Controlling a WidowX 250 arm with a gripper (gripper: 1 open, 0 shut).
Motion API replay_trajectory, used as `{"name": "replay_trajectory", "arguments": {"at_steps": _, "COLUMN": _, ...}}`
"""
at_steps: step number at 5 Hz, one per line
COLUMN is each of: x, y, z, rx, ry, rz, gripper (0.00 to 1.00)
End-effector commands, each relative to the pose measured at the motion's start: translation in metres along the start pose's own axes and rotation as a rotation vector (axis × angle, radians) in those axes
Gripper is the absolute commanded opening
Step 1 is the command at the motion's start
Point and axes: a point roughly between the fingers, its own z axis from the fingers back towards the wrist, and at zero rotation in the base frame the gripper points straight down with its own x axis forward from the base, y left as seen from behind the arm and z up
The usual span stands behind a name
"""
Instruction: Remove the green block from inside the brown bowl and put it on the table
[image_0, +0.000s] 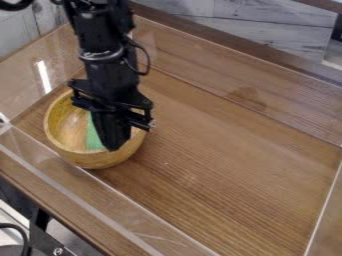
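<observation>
The brown bowl (83, 160) stands on the table (227, 170) at the left. My gripper (115, 142) hangs over the bowl's right half, its dark fingers pointing down and pressed together. The green block (95, 130) lies in the bowl, partly hidden behind the fingers. It is not held. The fingertips themselves are dark and hard to separate.
Low clear acrylic walls edge the table, one along the near side (147, 215) and one at the back (201, 55). A small clear stand (123, 35) sits behind the arm. Bare wood stretches to the right of the bowl.
</observation>
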Motion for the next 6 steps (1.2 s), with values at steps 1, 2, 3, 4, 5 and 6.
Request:
{"name": "replay_trajectory", "arguments": {"at_steps": 1, "x": 0.009, "y": -0.008, "z": 0.005, "rx": 0.008, "ry": -0.036, "rz": -0.024, "gripper": 0.0}}
{"name": "replay_trajectory", "arguments": {"at_steps": 2, "x": 0.017, "y": -0.018, "z": 0.005, "rx": 0.012, "ry": -0.034, "rz": -0.061, "gripper": 0.0}}
{"name": "replay_trajectory", "arguments": {"at_steps": 3, "x": 0.011, "y": -0.02, "z": 0.001, "rx": 0.012, "ry": -0.034, "rz": -0.069, "gripper": 1.0}}
{"name": "replay_trajectory", "arguments": {"at_steps": 4, "x": 0.005, "y": -0.02, "z": -0.005, "rx": 0.013, "ry": -0.037, "rz": -0.074, "gripper": 1.0}}
{"name": "replay_trajectory", "arguments": {"at_steps": 5, "x": 0.008, "y": -0.016, "z": -0.004, "rx": 0.01, "ry": -0.04, "rz": -0.046, "gripper": 1.0}}
{"name": "replay_trajectory", "arguments": {"at_steps": 6, "x": 0.009, "y": -0.011, "z": -0.001, "rx": 0.007, "ry": -0.043, "rz": -0.021, "gripper": 1.0}}
